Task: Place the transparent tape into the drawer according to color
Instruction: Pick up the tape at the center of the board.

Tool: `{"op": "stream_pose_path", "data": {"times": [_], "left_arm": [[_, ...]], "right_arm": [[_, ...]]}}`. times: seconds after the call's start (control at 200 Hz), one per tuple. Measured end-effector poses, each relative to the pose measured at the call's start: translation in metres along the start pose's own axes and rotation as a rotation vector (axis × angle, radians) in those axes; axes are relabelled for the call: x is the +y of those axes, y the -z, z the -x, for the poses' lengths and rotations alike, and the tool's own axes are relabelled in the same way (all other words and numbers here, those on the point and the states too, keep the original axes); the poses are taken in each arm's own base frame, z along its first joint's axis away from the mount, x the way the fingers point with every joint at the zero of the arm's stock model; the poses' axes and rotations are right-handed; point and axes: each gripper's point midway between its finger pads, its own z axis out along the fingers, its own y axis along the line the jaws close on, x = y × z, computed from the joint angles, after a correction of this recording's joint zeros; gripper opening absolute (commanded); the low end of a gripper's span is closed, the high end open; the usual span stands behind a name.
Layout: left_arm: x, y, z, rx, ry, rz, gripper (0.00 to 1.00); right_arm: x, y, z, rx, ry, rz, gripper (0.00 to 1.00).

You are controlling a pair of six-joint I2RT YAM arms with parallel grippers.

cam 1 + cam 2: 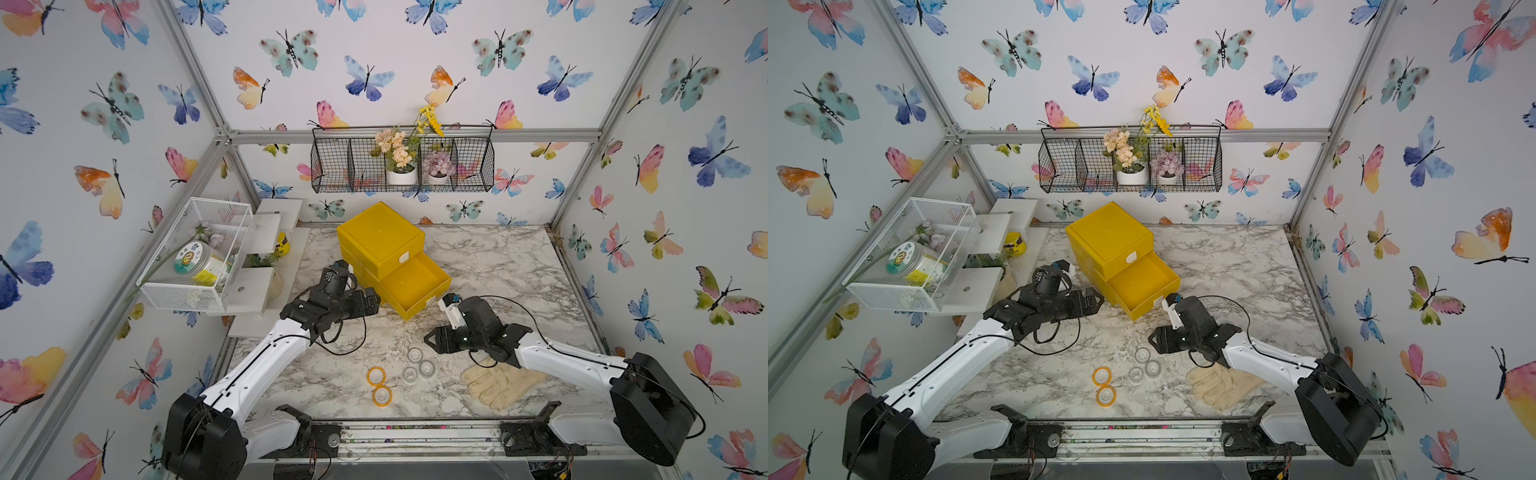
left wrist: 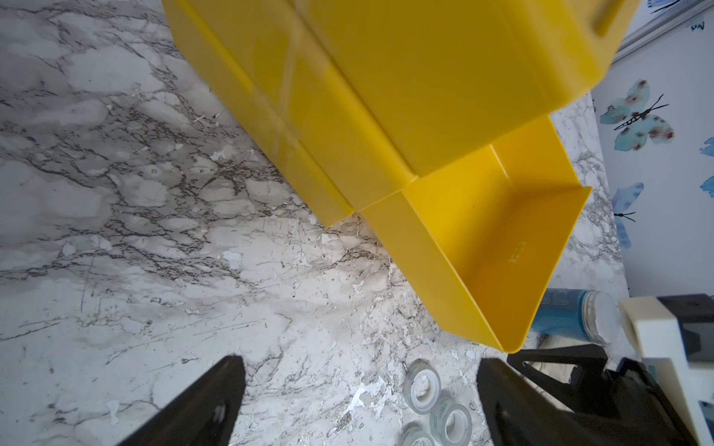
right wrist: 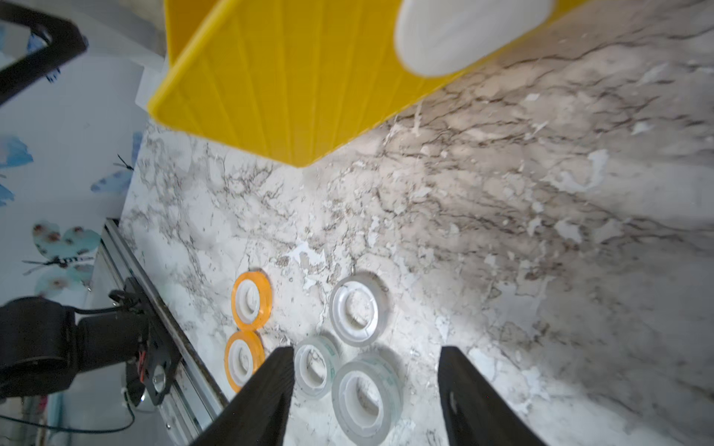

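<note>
Nearest you, at the front of the table: two orange rolls lying flat and touching. Just beside them are three clear rolls in a tight cluster, also flat. So all the tape you can see is on the tabletop, none in a drawer. The glove to the right isn't part of this, skip it

Next in, the right gripper hangs over the clear cluster w/ jaws apart and nothing btw them. The left gripper is further in, beside the cabinet, jaws spread wide, also empty

Beyond that, the yellow cabinet's top drawer is shut and the open drawer below it is pulled out, bare inside. The blue piece near the open drawer's front corner is part of the right arm, not tape

Step in hand, imo: the drawer's ready and the first pick from this lot is due, prob. a clear roll. Nxt move calls for:
- bringing the right gripper down on ONE clear roll
- going for the roll set slightly apart, since the other two look to be touching and a jaw could nudge a neighbour
- getting low, as the rolls are flat and thin
- keeping clear and orange in separate drawers
</note>
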Motion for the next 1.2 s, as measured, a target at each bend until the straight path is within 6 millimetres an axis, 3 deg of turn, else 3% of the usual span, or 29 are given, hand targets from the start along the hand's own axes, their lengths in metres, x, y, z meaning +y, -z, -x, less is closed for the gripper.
{"op": "stream_pose_path", "data": {"times": [0.18,0.541,0.971,1.201], "left_arm": [[0.003,-0.002,-0.005,0.009,0.002,0.006,0.99],[0.005,-0.004,-0.007,0.018,0.002,0.012,0.99],[0.007,-0.006,-0.009,0.026,0.003,0.018,0.99],[0.008,-0.008,-0.01,0.032,0.004,0.021,0.99]], "right_arm": [[0.014,-0.008,-0.026,0.11,0.142,-0.074,0.66],[0.006,-0.036,-0.062,0.26,0.287,-0.224,0.67],[-0.005,-0.043,-0.071,0.309,0.327,-0.299,0.65],[-0.014,-0.041,-0.074,0.327,0.331,-0.349,0.49]]}}
